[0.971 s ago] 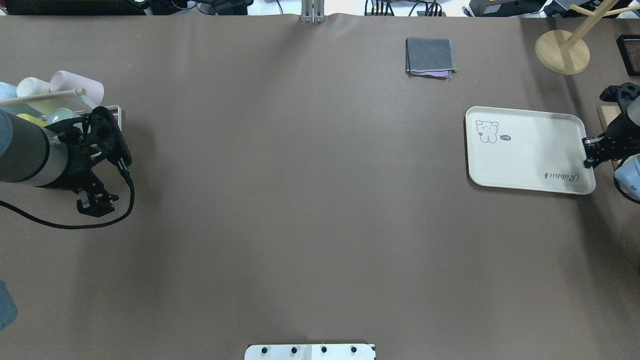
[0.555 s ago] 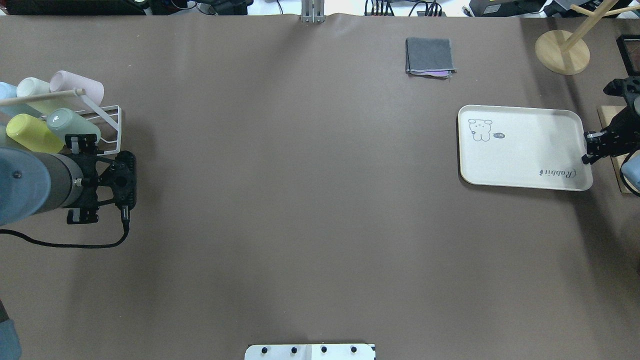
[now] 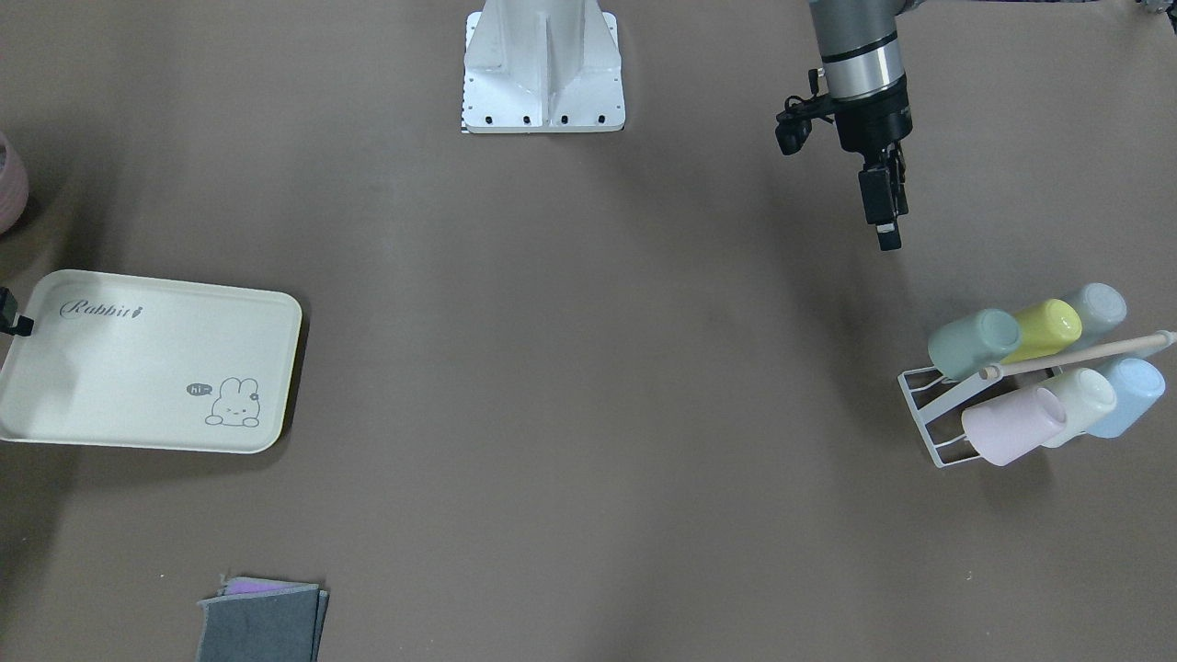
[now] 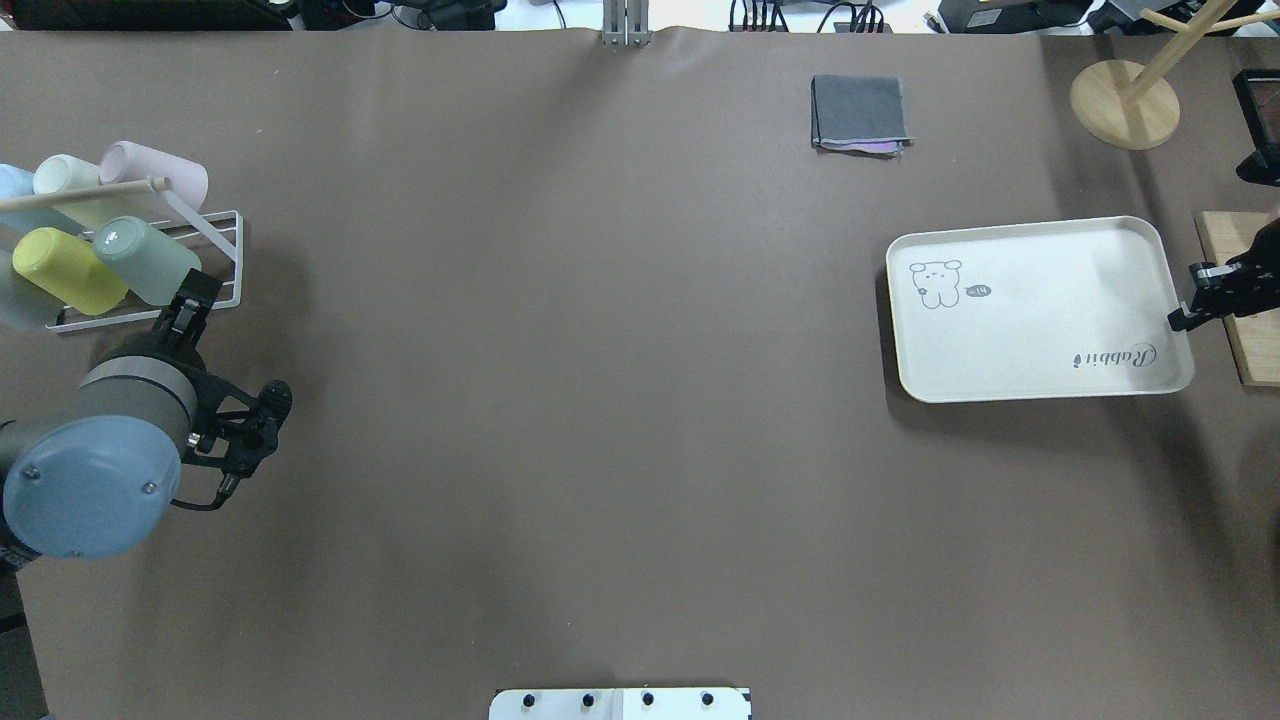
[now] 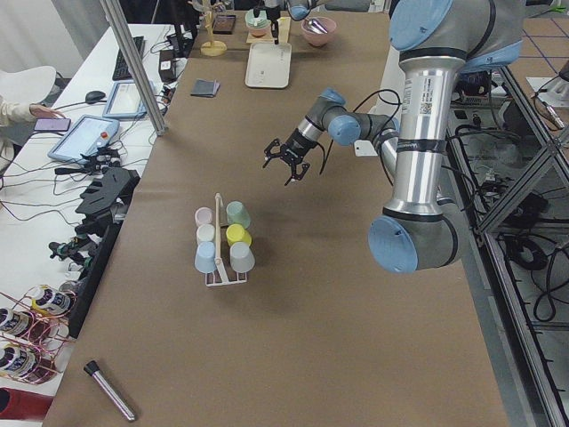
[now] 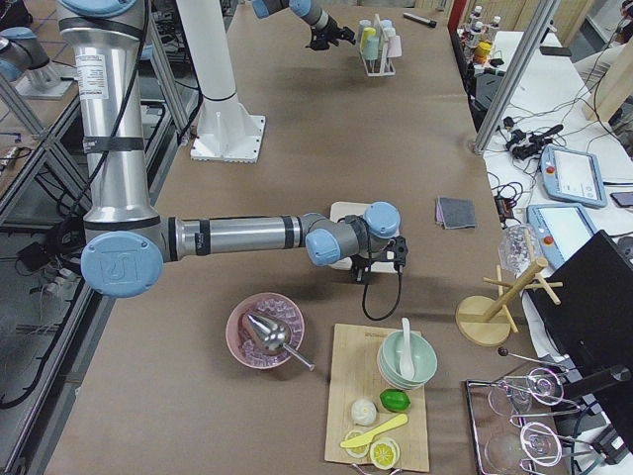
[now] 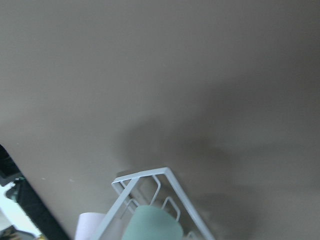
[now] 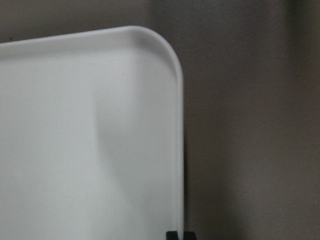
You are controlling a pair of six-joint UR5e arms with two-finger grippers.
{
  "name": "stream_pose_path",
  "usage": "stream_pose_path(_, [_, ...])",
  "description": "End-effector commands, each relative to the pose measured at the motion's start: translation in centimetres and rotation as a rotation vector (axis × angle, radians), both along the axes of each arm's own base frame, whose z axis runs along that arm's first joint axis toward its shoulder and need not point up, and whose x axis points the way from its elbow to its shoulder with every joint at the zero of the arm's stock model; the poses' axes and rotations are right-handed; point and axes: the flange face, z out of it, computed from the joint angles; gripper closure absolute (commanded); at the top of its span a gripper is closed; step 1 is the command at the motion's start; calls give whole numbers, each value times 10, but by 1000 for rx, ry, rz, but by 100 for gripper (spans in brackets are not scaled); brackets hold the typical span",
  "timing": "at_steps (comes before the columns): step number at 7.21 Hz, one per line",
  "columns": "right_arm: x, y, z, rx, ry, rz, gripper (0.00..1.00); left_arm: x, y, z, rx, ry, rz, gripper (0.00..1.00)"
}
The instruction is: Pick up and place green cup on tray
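Hovering released, my left fingers (image 3: 885, 221) face the mint-green plastic tumbler (image 3: 973, 342) tilted on white wire rack (image 4: 239, 255); right fingers (image 4: 1188, 314) clamp cream tray (image 4: 1040, 330).

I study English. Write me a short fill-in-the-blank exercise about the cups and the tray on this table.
1. The green cup rests in the white wire ____.
2. Counting the green one, ____ cups are stored there.
3. The tray bears a bunny drawing and the printed word ____.
Missing words: rack; six; Rabbit.
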Motion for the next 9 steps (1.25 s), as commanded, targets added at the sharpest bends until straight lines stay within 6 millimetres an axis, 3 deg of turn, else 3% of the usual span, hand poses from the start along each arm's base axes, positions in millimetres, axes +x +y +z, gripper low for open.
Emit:
stream_pose_path(1, [1, 10, -45, 45, -79, -15, 100, 6, -3, 32, 127, -215, 7, 2])
stream_pose_path(2, [-5, 10, -69, 80, -95, -21, 100, 6, -6, 55, 177, -324, 6, 2])
stream_pose_path(3, [-25, 13, -85, 46, -108, -25, 100, 18, -5, 73, 216, -392, 5, 2])
stream_pose_path(5, [-78, 6, -133, 3, -130, -41, 100, 39, -7, 104, 266, -501, 7, 2])
stream_pose_path(7, [-141, 2, -186, -22, -131, -47, 100, 47, -12, 125, 284, -562, 4, 2])
stream_pose_path(8, [-183, 6, -218, -60, -123, -32, 100, 49, -12, 131, 281, -572, 7, 2])
stream_pose_path(9, [-219, 16, -233, -42, -119, -37, 100, 50, -12, 141, 278, -589, 11, 2])
